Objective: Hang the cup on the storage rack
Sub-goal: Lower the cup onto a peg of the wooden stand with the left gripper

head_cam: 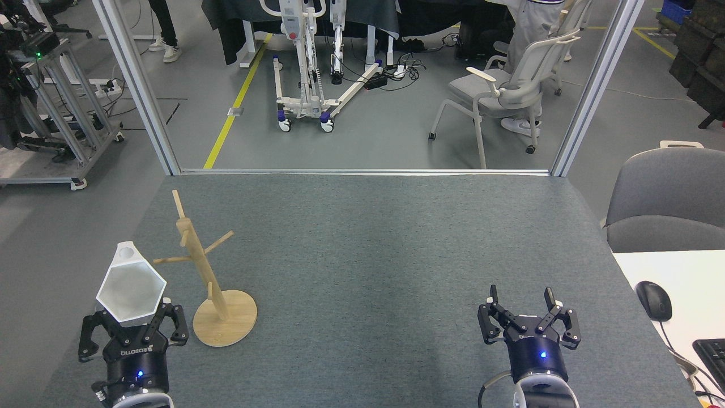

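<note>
The white faceted cup (131,290) sits in my left gripper (133,321) at the table's near left, mouth facing up toward me. Its pierced handle tab (126,253) points away from me. The gripper's black fingers are shut around the cup's lower body, the cup hiding their tips. Just right of the cup stands the wooden storage rack (196,256), upright on its round base (225,318), with thin pegs angling out; one peg reaches toward the cup without touching it. At the near right my right gripper (521,301) is open and holds nothing.
A white desk (679,272) abuts the table's right edge, with a black mouse (654,300) and a keyboard corner (711,354). A grey chair (668,198) stands behind it. A metal frame (362,171) runs along the far table edge.
</note>
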Robot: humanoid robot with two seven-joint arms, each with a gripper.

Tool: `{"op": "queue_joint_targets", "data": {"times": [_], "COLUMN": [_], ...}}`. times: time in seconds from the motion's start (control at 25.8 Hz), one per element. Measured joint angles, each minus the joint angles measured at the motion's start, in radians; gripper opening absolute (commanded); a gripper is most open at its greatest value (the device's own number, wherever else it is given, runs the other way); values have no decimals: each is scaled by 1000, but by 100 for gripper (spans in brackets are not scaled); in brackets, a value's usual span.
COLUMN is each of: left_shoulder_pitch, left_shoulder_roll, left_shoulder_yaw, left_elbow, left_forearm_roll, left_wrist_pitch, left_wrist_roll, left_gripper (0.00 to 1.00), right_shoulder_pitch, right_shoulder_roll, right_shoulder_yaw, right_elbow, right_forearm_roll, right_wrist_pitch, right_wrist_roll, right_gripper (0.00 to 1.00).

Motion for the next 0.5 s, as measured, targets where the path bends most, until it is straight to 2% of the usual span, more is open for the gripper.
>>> {"op": "queue_joint_targets", "data": {"times": [0.5], "left_shoulder_pitch": [-38], "left_shoulder_roll": [-11], "left_shoulder_yaw": [-37], "left_elbow": [81], "left_forearm_roll": [-37], "left_wrist_pitch": [-37], "left_wrist_roll": [-16], "left_gripper": [3], "right_shoulder_pitch": [-6], "right_shoulder_roll": [36], "right_shoulder_yaw": [0], "right_elbow": [0], "right_forearm_roll": [57], "right_wrist_pitch": [3], "right_wrist_roll": [9], "right_gripper": [100]}}
